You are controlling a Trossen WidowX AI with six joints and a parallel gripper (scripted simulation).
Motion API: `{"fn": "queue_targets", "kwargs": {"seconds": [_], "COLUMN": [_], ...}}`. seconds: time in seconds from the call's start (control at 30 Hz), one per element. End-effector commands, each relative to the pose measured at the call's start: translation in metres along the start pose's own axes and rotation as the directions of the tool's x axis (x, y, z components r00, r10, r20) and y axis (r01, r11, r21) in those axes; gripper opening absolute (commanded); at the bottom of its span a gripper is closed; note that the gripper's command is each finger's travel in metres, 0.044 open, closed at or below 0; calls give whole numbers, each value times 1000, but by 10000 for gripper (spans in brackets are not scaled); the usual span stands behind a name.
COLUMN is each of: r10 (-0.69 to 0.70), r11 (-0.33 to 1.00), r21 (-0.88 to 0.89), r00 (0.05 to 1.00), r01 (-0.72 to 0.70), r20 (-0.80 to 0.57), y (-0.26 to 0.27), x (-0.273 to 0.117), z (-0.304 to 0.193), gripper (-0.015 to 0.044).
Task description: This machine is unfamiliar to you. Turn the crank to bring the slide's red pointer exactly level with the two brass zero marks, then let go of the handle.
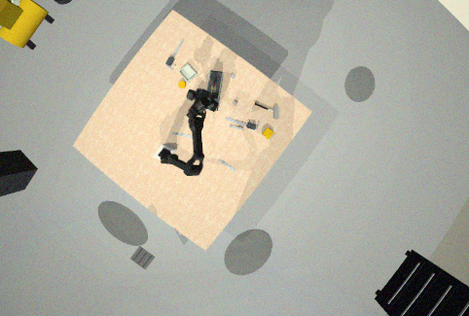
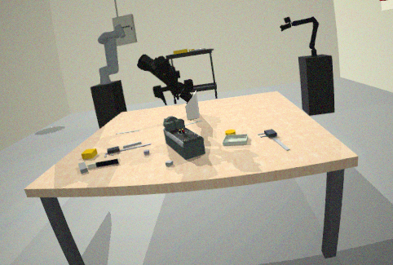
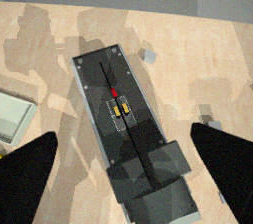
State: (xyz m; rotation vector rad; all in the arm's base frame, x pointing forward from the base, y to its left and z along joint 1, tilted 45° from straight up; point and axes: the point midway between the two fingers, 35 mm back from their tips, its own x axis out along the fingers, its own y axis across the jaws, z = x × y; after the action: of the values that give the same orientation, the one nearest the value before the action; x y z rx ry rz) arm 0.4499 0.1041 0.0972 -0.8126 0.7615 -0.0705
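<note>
Have gripper (image 1: 202, 100) (image 2: 173, 90) (image 3: 125, 133) wide open, nothing btwn fingers. Can't see crank or its handle in any view; prob. off the machine's housing end, below the wrist frame.

See machine (image 1: 215, 82) (image 2: 185, 146) (image 3: 94, 80) on table (image 1: 122, 135) (image 2: 245, 162) (image 3: 227, 45), ahead of jaws, approx. centred in wrist view. Long axis slanting there, upper L to lower R, so not square w/ the jaws: tilted a bit off the line running out btwn the fingertips. Raised housing (image 2: 174, 123) (image 3: 157, 205) at the lower R end, i.e. nearer the arm; plain end pointing away.

Find red pointer (image 1: 214, 85) (image 2: 183, 130) (image 3: 114, 92) on the slot, beyond brass marks (image 2: 180, 130) (image 3: 121, 109) as seen from housing. Not level w/ them: short gap left, clear in wrist view. Looks to need travel back twd housing, hence more cranking, prob. a small amount; turn direction can't be told from here.

For next move: drop back twd housing end, line jaws up w/ handle, straddle, then close. Watch for clipping housing w/ a fingertip on the way down, & for overshooting marks. Release only once level.
</note>
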Motion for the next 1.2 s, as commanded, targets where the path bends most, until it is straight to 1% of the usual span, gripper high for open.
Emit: {"fn": "queue_targets", "kwargs": {"seconds": [0.0,0.13,0.3,0.37,1.0,1.17], "r10": [-54,-62,-64,-64,-64,-66], "r11": [996,994,994,994,994,994], "r21": [74,86,85,85,85,93], "r00": [999,998,998,998,998,998], "r01": [54,62,63,64,64,65], "r20": [1,0,0,1,1,0], "y": [8,9,7,7,7,8], "x": [14,21,53,57,56,31], "z": [12,10,-22,-26,-25,1], "gripper": [440,440,440,440,440,440]}}
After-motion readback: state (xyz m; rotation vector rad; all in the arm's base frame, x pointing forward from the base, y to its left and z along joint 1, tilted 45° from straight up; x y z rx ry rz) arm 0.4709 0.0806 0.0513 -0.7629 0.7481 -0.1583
